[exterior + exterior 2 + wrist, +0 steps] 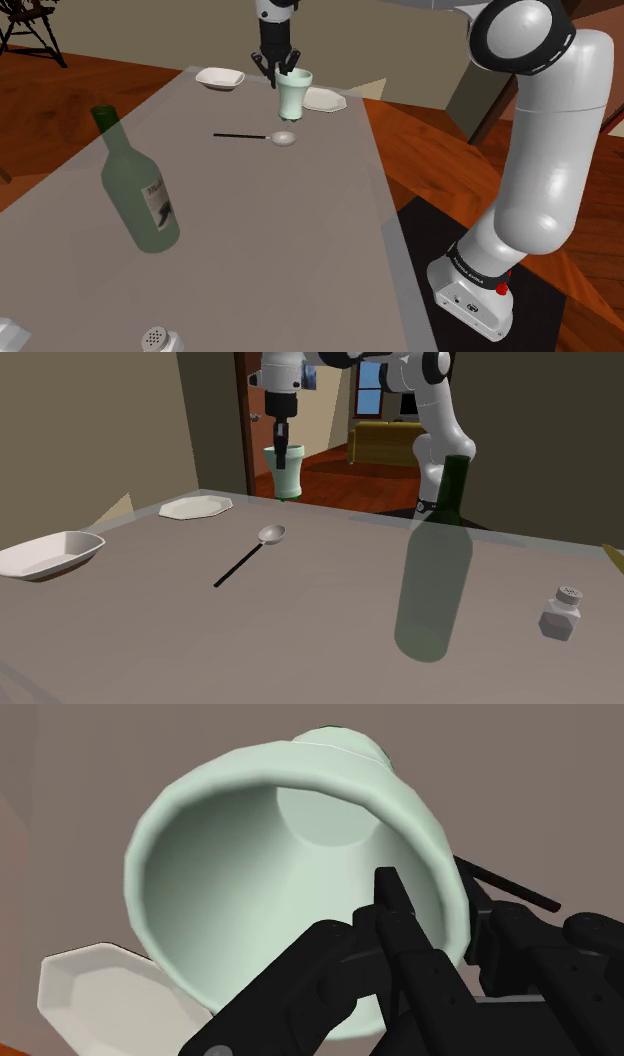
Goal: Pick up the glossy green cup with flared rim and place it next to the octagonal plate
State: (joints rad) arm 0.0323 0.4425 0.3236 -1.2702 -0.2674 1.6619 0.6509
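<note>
Top centre, the gripper (pixel 284 72) is pinching just the cup (pixel 293 96) rim. A thin hold like that could slip and clip the plate (pixel 326 100).

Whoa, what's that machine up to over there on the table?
A white robot arm has its black hand clamped on the rim of a pale green cup, one finger inside and one outside. In the shoulder view the cup is at the far end of the grey table, right beside a white octagonal plate, with a spoon just in front. Whether the cup rests on the table or hangs just above it, I cannot tell. A green bottle stands nearer.
</note>
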